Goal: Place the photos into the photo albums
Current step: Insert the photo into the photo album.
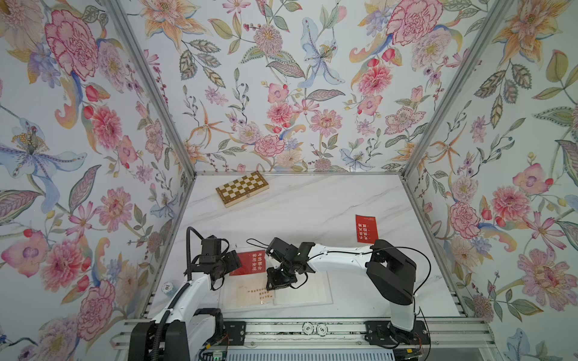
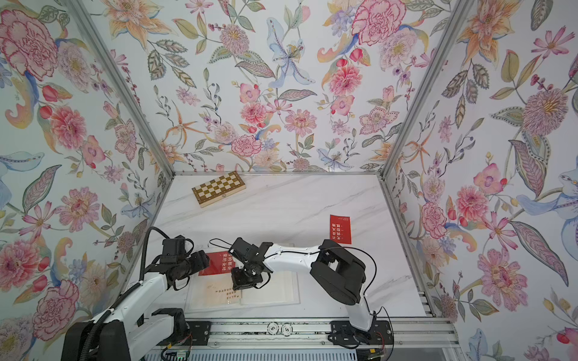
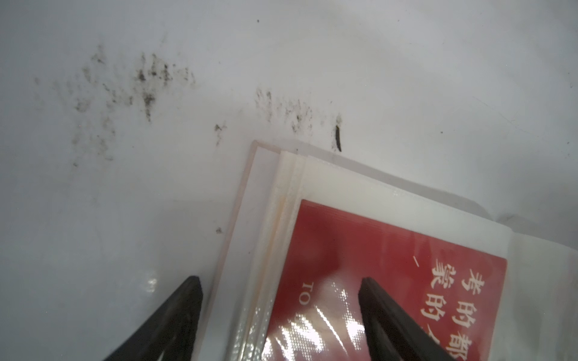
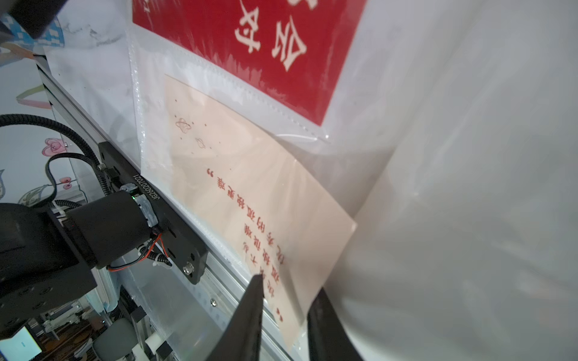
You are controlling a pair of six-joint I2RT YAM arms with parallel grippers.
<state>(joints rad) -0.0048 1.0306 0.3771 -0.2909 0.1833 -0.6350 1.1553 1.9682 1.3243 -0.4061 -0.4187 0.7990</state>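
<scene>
Right gripper (image 4: 286, 289), jaws a little apart, sits over a corner of the peach card (image 4: 250, 193), which looks partly inside a sleeve (image 4: 148, 168) of the album (image 1: 308, 292) low in the middle of a top view; next I think it needs a push fully in.

In both top views we see bright, even, diffuse light; only a faint soft shadow lies under the right arm (image 1: 337, 254) on the white worktop (image 1: 312, 206). The floral walls (image 1: 78, 125) splay and stretch toward the edges, a wide-angle bend.

In the left wrist view we get a pale, hazy picture. White glare streaks the clear sleeve (image 3: 312, 328) over the red card (image 3: 375, 243), and the left claw (image 3: 279, 279) is dark and soft.

In the right wrist view the near white page (image 4: 469, 187) is blurred and washed out and the right claw (image 4: 289, 284) is unfocused. The peach card (image 4: 250, 193) print reads fairly sharp.
</scene>
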